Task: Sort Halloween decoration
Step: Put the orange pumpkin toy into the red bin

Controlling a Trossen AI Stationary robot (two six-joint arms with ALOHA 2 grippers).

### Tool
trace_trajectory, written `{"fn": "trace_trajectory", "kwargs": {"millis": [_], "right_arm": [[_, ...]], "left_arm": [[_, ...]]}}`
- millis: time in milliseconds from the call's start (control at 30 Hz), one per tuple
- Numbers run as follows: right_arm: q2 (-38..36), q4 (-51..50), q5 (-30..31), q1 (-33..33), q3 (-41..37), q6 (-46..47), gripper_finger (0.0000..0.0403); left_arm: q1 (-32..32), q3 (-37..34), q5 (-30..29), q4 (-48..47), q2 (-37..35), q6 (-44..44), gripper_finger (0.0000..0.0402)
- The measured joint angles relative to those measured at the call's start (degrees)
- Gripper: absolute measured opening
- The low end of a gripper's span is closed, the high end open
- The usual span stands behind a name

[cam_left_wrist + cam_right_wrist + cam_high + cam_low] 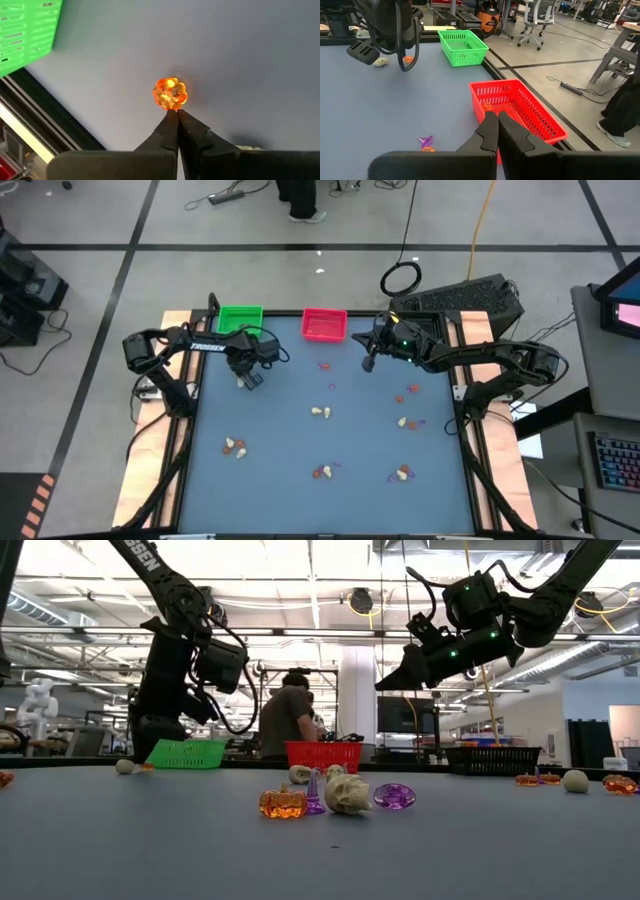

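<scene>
1. Step in hand: you are working the pick of an orange pumpkin trinket (171,93) with the left gripper (177,116). In the left wrist view its fingers are lying pressed together with no gap, tips just short of the pumpkin, nothing between them. It looks like a closing that is catching nothing.

2. Next move, as a judgement: you are needing to part the fingers, straddle the pumpkin, then close again before carrying it to a tray.

3. Right gripper (498,120): hanging above the table beside the red tray (324,326), upper centre of the high view, fingers closed on nothing.

4. Halloween decoration (320,412): lying scattered in small clusters across the blue-grey table (290,440), mostly centre and lower right of the high view.

5. Materials: the pumpkin is glowing translucent, lobed, glossy plastic. The low view is showing a matt cream skull (347,794) and a clear purple ring (394,796) at frame centre.

6. Trays: the green tray (240,317) and the red one are latticed plastic baskets; an orange piece is lying inside the red.
</scene>
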Motion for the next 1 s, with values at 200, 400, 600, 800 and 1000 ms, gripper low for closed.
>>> {"fn": "trace_trajectory", "kwargs": {"millis": [200,400,600,800,1000], "right_arm": [[0.00,-0.02,-0.02,0.00,0.00,0.00,0.0000],[0.00,-0.02,-0.01,0.00,0.00,0.00,0.0000],[0.00,0.00,-0.02,0.00,0.00,0.02,0.0000],[0.00,0.00,0.00,-0.02,0.00,0.02,0.0000],[0.00,0.02,-0.02,-0.02,0.00,0.02,0.0000]], "left_arm": [[0.00,0.02,0.37,-0.49,-0.04,0.29,0.0036],[-0.02,0.02,1.48,-1.62,-0.07,-0.20,0.0093],[-1.71,0.07,0.29,-0.78,-0.11,-0.71,0.0143],[-5.49,0.07,-2.13,3.58,-0.11,3.05,0.0153],[-6.08,0.09,-6.13,3.09,1.70,3.69,0.0153]]}}
